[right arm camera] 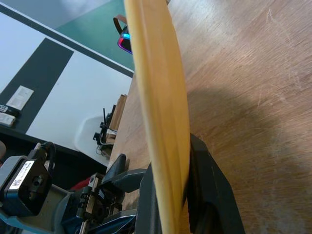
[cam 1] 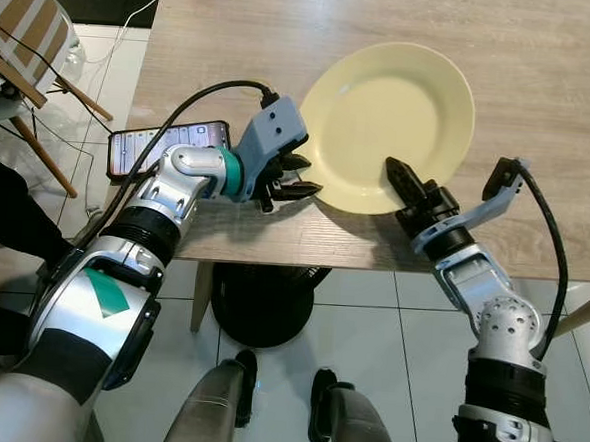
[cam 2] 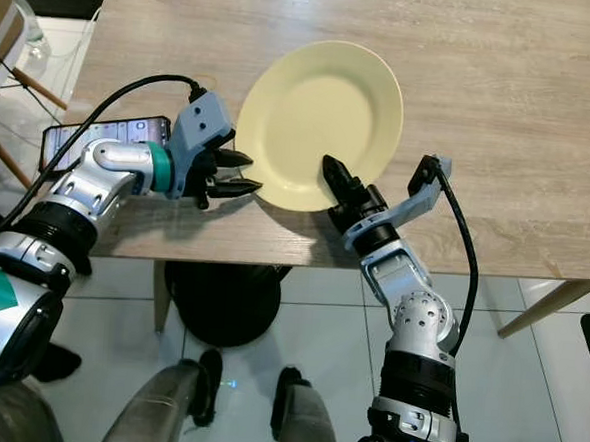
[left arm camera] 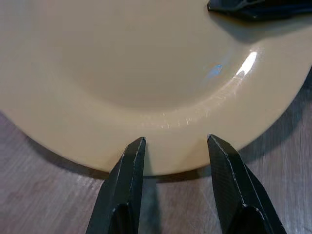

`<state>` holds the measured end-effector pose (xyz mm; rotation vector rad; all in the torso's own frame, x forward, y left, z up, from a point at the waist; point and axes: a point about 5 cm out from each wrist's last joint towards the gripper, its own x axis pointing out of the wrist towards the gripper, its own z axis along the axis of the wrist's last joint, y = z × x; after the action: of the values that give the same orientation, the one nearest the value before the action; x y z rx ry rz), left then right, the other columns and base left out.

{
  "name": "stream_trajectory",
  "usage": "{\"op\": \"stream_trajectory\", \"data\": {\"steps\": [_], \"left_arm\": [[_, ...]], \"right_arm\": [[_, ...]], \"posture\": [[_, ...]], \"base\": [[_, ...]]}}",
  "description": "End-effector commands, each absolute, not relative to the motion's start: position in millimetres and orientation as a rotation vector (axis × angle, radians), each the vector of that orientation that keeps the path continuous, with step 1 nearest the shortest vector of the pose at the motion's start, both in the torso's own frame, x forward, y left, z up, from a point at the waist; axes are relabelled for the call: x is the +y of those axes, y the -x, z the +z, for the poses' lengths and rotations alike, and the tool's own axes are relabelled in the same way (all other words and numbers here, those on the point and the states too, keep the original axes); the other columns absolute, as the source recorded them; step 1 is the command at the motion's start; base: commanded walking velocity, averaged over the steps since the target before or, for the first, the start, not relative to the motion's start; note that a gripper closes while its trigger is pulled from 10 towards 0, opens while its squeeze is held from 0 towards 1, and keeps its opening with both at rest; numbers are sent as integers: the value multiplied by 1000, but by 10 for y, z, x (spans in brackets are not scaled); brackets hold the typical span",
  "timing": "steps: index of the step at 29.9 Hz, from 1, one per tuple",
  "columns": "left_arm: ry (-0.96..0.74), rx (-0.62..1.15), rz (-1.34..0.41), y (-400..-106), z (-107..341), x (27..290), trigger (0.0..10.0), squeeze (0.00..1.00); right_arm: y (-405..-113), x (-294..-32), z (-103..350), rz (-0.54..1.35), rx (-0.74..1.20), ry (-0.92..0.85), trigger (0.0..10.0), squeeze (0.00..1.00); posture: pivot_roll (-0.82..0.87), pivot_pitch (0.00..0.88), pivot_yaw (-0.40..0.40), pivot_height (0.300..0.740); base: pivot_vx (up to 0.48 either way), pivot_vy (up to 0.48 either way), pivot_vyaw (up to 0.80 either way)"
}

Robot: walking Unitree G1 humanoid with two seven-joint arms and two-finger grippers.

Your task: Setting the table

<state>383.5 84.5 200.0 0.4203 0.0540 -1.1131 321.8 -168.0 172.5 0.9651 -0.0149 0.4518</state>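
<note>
Nearest the robot, the right gripper (cam 1: 405, 184) reached in over the near edge of the wooden table (cam 1: 542, 116) and had its two black fingers pinched on the near rim of the pale yellow plate (cam 1: 387, 111), one finger lying on top of the rim and the other under it, as the right wrist view showed with the rim (right arm camera: 163, 122) wedged between the pads. The plate sat near the front edge of the table, slightly raised on the gripped side to judge by the shadow beneath it. Just to its left, the left gripper (cam 1: 300, 177) hovered at the plate's edge with its fingers (left arm camera: 127, 170) spread, the tips just short of or barely at the rim and closed on nothing. Beside the left forearm a smartphone (cam 1: 165, 141) lay on the table, screen lit. To do this step well, the right gripper probably had to keep its pinch firm and the plate close to level while placing it, since a one-sided hold on a smooth rim could slip or tilt. The left gripper looked best used to steady the opposite rim, without nudging the phone. Farther back, the tabletop offered open room for the setting.
</note>
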Motion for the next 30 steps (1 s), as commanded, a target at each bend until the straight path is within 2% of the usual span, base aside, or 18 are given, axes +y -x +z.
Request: {"op": "stream_trajectory", "data": {"steps": [1,3,4,9,12,13,14,16,17,18,20,21,23,30], "left_arm": [[-414,92,-1137,-3804,1906,820,10000,114],[-411,79,-1141,-3804,1934,815,10000,114],[-404,22,-1151,-3801,2053,791,10000,47],[-386,-63,-1158,-3793,2237,760,10000,16],[-320,-475,-1221,-3526,3359,694,10000,12],[-320,-475,-1221,-3526,3359,694,10000,12],[-317,-543,-1239,-3428,3570,706,10000,16],[-317,-543,-1239,-3428,3570,706,10000,16],[-315,-586,-1245,-3356,3724,737,10000,20],[-307,-603,-1245,-3298,3822,785,10000,16],[-294,-595,-1225,-3220,3898,888,10000,24],[-294,-595,-1225,-3220,3898,888,10000,24],[-286,-563,-1190,-3192,3887,972,10000,27],[-242,-477,-1101,-3169,3747,1148,10000,27]], "right_arm": [[-3214,-1673,1833,493,-75,-1002,0,0],[-3214,-1678,1846,495,-81,-1003,0,0],[-3215,-1698,1879,493,-98,-1004,0,0],[-3219,-1721,1916,490,-117,-1002,0,0],[-3279,-1878,2093,442,-206,-967,0,0],[-3279,-1878,2093,442,-206,-967,0,0],[-3294,-1924,2143,426,-228,-952,0,0],[-3294,-1924,2143,426,-228,-952,0,0],[-3305,-1980,2204,406,-249,-931,9490,0],[-3293,-2048,2284,383,-274,-861,10000,0],[-3247,-2161,2415,326,-317,-696,10000,0],[-3247,-2161,2415,326,-317,-696,10000,0],[-3199,-2221,2482,275,-348,-563,10000,0],[-3105,-2273,2591,211,-412,-391,10000,0]], "posture": [[81,190,39,740],[81,189,38,740],[81,188,39,740],[81,186,39,740],[94,178,35,740],[94,178,35,740],[94,178,35,740],[94,178,35,740],[95,174,37,740],[97,171,43,740],[97,171,44,740],[97,171,44,740],[96,167,47,740],[97,159,57,740]], "base": [[0,0,0],[0,0,0],[0,0,0],[0,0,0],[0,0,0],[0,0,0],[0,0,0],[0,0,0],[0,0,0],[0,0,0],[0,0,0],[0,0,0],[0,0,0],[0,0,0]]}}
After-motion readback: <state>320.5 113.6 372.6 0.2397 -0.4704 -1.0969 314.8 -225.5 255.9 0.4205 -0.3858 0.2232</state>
